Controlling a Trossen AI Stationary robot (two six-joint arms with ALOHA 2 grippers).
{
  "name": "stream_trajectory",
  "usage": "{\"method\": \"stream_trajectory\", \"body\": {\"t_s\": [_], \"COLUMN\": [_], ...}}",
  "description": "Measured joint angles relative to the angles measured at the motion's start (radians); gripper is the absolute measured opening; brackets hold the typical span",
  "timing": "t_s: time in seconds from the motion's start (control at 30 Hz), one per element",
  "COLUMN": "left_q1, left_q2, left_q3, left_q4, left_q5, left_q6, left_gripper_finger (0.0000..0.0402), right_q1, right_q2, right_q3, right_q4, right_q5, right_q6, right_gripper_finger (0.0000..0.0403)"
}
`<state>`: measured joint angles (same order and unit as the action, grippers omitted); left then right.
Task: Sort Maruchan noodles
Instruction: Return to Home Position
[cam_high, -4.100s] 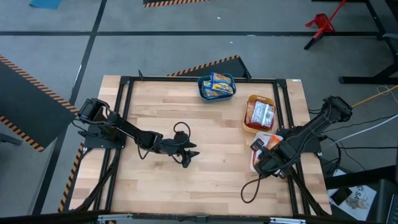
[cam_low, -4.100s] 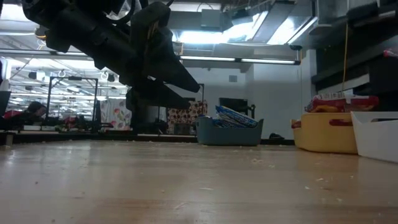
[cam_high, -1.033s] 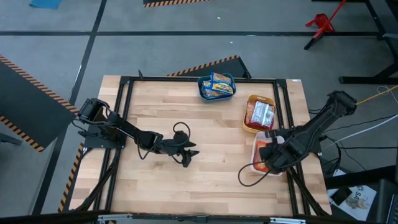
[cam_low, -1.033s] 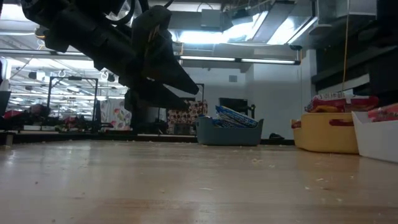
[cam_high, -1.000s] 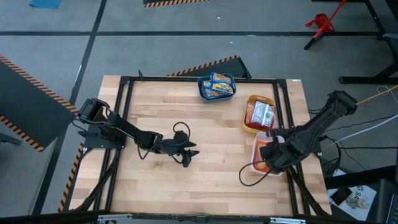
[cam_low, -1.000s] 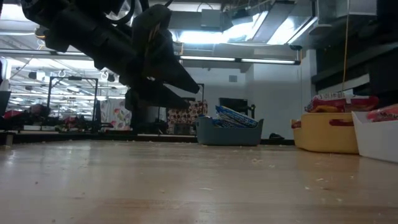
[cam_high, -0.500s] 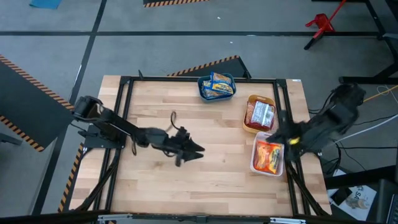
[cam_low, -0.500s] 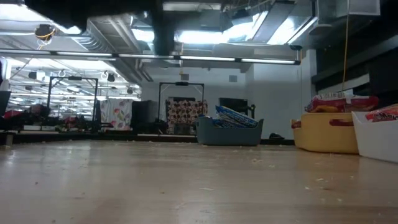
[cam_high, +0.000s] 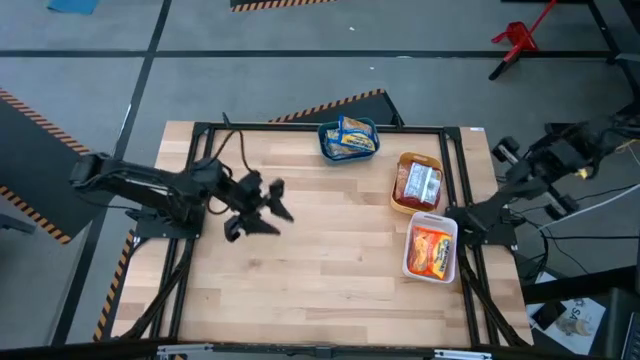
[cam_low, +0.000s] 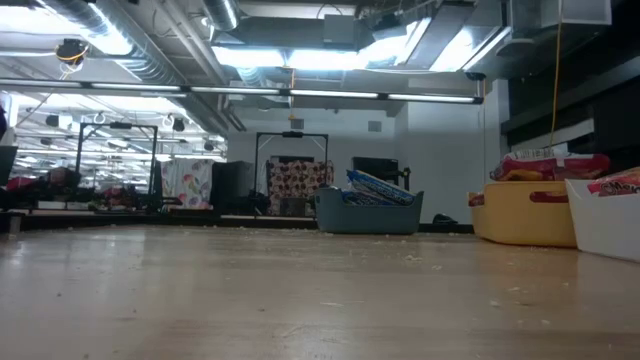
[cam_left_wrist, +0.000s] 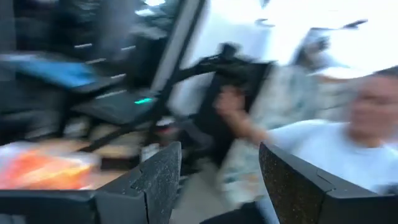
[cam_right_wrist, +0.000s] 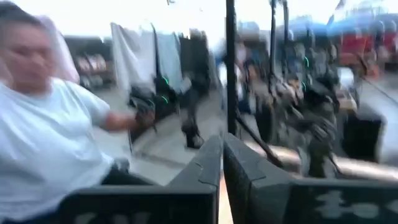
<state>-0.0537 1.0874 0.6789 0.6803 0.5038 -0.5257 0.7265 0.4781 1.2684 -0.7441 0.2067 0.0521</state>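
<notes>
Every Maruchan packet I see lies in a bin. Blue-and-yellow packets (cam_high: 349, 136) fill the teal bin (cam_high: 326, 145). Red-and-white packets (cam_high: 419, 182) sit in the orange bin (cam_high: 400, 200). An orange-red packet (cam_high: 432, 250) lies flat in the white bin (cam_high: 410, 262). My left gripper (cam_high: 268, 208) hovers open over the table's left half, well away from the bins; its fingers stand wide apart in the left wrist view (cam_left_wrist: 217, 162). My right arm (cam_high: 545, 165) is folded back beyond the table's right edge, with its gripper (cam_right_wrist: 222, 149) shut and empty.
The three bins line the far and right sides of the table; in the low view they are the teal bin (cam_low: 368, 212), orange bin (cam_low: 522, 215) and white bin (cam_low: 605, 218). A black frame (cam_high: 200, 150) rims the tabletop. A person in a white shirt (cam_right_wrist: 43, 137) shows beyond the table.
My right gripper rose from over the white bin and swung back past the table's right edge; the orange-red packet stayed in the bin. My left gripper lifted from the table's middle, out of the low view, and drew back toward the left and far edges.
</notes>
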Motion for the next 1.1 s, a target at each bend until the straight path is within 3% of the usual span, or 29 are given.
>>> {"method": "stream_trajectory", "body": {"t_s": [0.07,0.17,0.23,0.3,0.4,0.47,0.6,0.73,0.87,1.0,1.1], "left_q1": [0.029,0.042,0.043,0.043,0.055,0.074,0.118,0.145,0.148,0.148,0.142], "left_q2": [-0.068,-0.157,-0.194,-0.223,-0.286,-0.343,-0.561,-0.798,-0.971,-1.080,-1.083], "left_q3": [0.000,0.000,-0.001,-0.012,-0.073,-0.147,-0.330,-0.479,-0.607,-0.670,-0.671], "left_q4": [-0.157,-0.371,-0.443,-0.453,-0.441,-0.390,-0.273,-0.294,-0.313,-0.433,-0.506], "left_q5": [-0.085,-0.286,-0.377,-0.403,-0.412,-0.409,-0.384,-0.411,-0.480,-0.571,-0.594], "left_q6": [0.070,0.162,0.198,0.218,0.218,0.172,0.107,0.046,0.010,-0.024,-0.046], "left_gripper_finger": [0.0212,0.0212,0.0212,0.0212,0.0212,0.0212,0.0212,0.0212,0.0212,0.0212,0.0212], "right_q1": [0.000,0.000,0.000,0.001,-0.009,-0.024,-0.027,-0.027,-0.026,-0.027,-0.027], "right_q2": [-0.119,-0.292,-0.393,-0.473,-0.460,-0.457,-0.459,-0.472,-0.472,-0.472,-0.472], "right_q3": [-0.106,-0.271,-0.373,-0.460,-0.506,-0.516,-0.528,-0.521,-0.526,-0.548,-0.613], "right_q4": [0.085,0.196,0.220,0.237,0.204,0.243,0.216,0.226,0.218,0.208,0.248], "right_q5": [-0.037,0.000,0.023,0.062,0.152,0.103,0.142,0.067,0.101,0.068,0.017], "right_q6": [-0.023,-0.013,0.007,0.021,0.035,0.059,0.083,0.071,0.048,0.056,0.077], "right_gripper_finger": [0.0005,0.0005,0.0005,0.0005,0.0005,0.0005,0.0005,0.0005,0.0005,0.0005,0.0005]}}
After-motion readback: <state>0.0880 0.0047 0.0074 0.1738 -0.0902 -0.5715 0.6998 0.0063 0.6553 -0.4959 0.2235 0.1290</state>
